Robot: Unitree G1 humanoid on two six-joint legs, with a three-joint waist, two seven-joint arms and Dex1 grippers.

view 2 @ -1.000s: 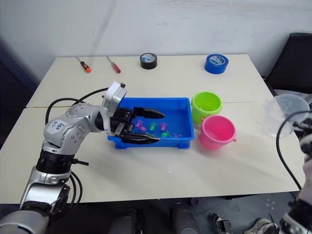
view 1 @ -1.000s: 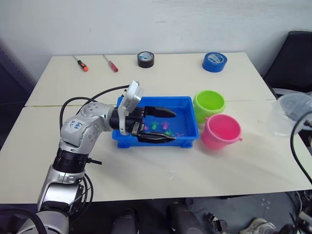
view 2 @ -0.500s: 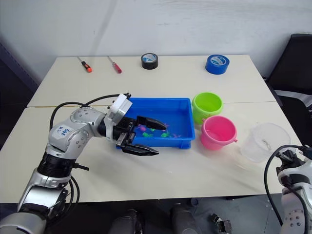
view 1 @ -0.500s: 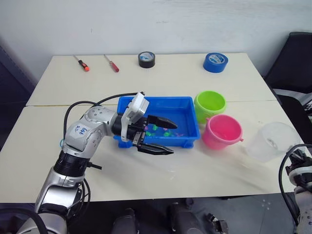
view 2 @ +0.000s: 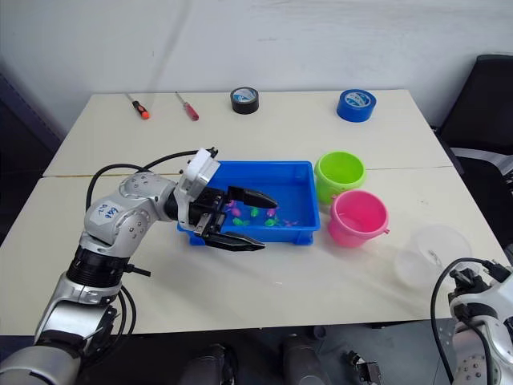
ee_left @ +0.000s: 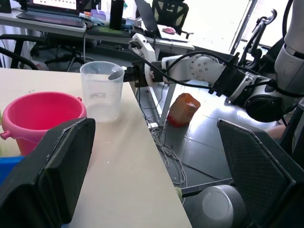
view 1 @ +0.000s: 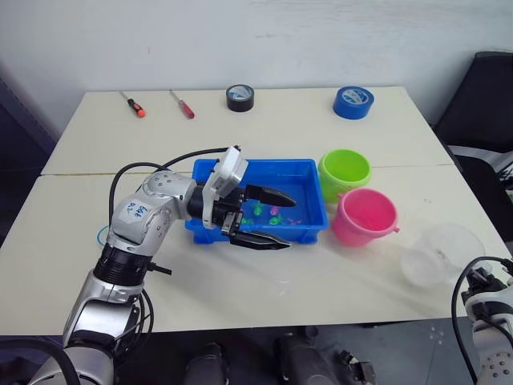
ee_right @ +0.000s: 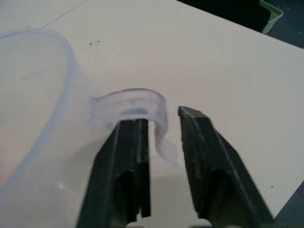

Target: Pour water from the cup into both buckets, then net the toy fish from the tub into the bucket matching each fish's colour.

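Cup (view 2: 433, 255): it is set on the surface at about 4 o'clock from the pink bucket (view 2: 357, 217), near the front right edge. It looks upright in the left wrist view.
Right gripper (ee_right: 159, 128): its fingers are slightly apart, one on each side of the cup's handle (ee_right: 142, 107). The handle is loose, not pinched. It is likely opening to let go of the cup just set down.
Buckets: the green bucket (view 2: 339, 172) and the pink one are set touching each other, just at 3 o'clock from the tub (view 2: 260, 200). This is likely so pouring and netting need only short moves.
Left gripper (view 2: 244, 218): it is open wide and holds nothing. One finger is held over the tub and the other over its front rim, well above the tub without touching it.
Fish (view 2: 256, 212): small pink and green ones lie inside the tub, between the left gripper's fingers.
Task stage: water in the buckets cannot be made out, but the pouring step is judged to be over, as the cup is set down and likely being released.
Far side: two tape rolls (view 2: 357, 104) and two screwdrivers (view 2: 140, 107) lie at 12 o'clock, well apart from the work.
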